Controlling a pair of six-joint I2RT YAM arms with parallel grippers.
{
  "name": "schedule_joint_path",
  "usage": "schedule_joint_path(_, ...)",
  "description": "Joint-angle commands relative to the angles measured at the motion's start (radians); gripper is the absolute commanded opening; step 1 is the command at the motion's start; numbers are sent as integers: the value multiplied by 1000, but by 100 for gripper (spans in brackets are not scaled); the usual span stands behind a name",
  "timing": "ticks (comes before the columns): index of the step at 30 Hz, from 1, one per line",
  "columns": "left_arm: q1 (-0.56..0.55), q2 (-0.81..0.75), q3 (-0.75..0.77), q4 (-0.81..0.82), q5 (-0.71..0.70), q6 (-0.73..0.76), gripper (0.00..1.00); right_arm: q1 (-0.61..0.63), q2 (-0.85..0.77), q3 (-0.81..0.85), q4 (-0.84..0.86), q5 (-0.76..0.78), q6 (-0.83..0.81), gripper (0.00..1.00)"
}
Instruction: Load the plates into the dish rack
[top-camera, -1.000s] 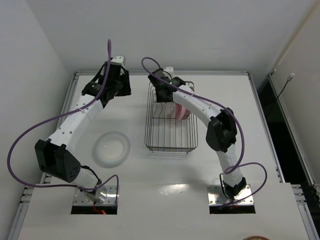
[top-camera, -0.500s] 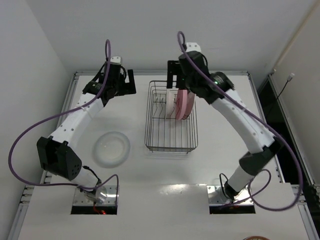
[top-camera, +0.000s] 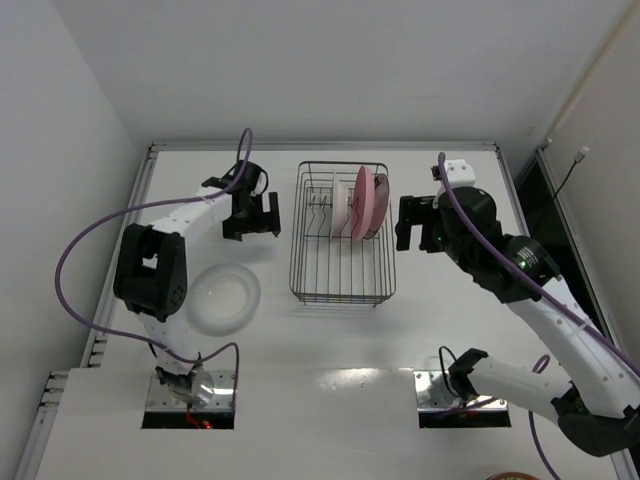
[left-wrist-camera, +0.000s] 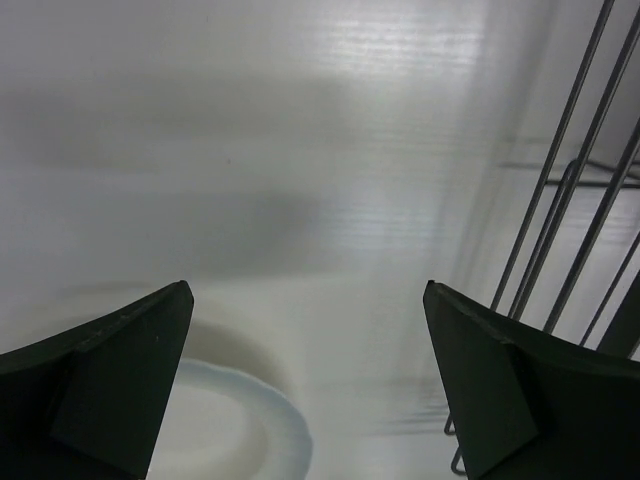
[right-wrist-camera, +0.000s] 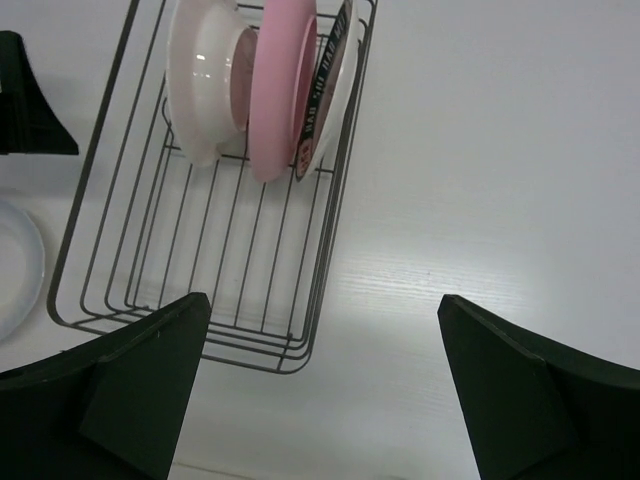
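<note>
The dark wire dish rack (top-camera: 340, 262) (right-wrist-camera: 215, 250) stands mid-table. Three plates stand on edge at its far end: a whitish plate (top-camera: 343, 208) (right-wrist-camera: 203, 80), a pink plate (top-camera: 364, 203) (right-wrist-camera: 285, 85) and a plate with a dark patterned rim (top-camera: 379, 206) (right-wrist-camera: 330, 75). Another whitish translucent plate (top-camera: 222, 298) (left-wrist-camera: 220, 430) lies flat on the table left of the rack. My left gripper (top-camera: 252, 215) (left-wrist-camera: 305, 390) hangs open just left of the rack, beyond that flat plate. My right gripper (top-camera: 415, 222) (right-wrist-camera: 325, 390) hangs open right of the rack, holding nothing.
The white table (top-camera: 450, 320) ends in a raised rim at the back and sides. Rack wires (left-wrist-camera: 560, 220) stand close to the left gripper's right finger. Purple cables (top-camera: 75, 260) loop off both arms.
The right arm drew back from over the rack to its right side and its jaws opened wide. The left arm came down toward the table and opened.
</note>
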Motion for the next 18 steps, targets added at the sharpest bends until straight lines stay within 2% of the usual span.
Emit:
schedule_joint_path(1, -1, -144, -54, 5, 6, -75, 100, -5, -5, -47, 0, 20, -23, 97)
schedule_joint_path(2, -1, -180, -118, 19, -6, -98, 100, -5, -28, -59, 0, 20, -23, 99)
schedule_joint_path(6, -21, -514, -314, 131, -18, -198, 100, -5, -51, -94, 20, 43, -44, 100)
schedule_joint_path(8, -21, -584, -385, 167, 32, -209, 100, -14, -51, -94, 20, 56, -58, 100)
schedule_joint_path(13, -73, -567, -396, 54, 26, -235, 100, -14, -32, -74, 20, 65, -92, 100)
schedule_joint_path(15, -95, -547, -405, 31, -21, -244, 100, -23, -32, -74, 31, 56, -92, 100)
schedule_joint_path(18, -95, -535, -454, 42, -5, -272, 99, -23, -42, -93, 31, 37, -92, 100)
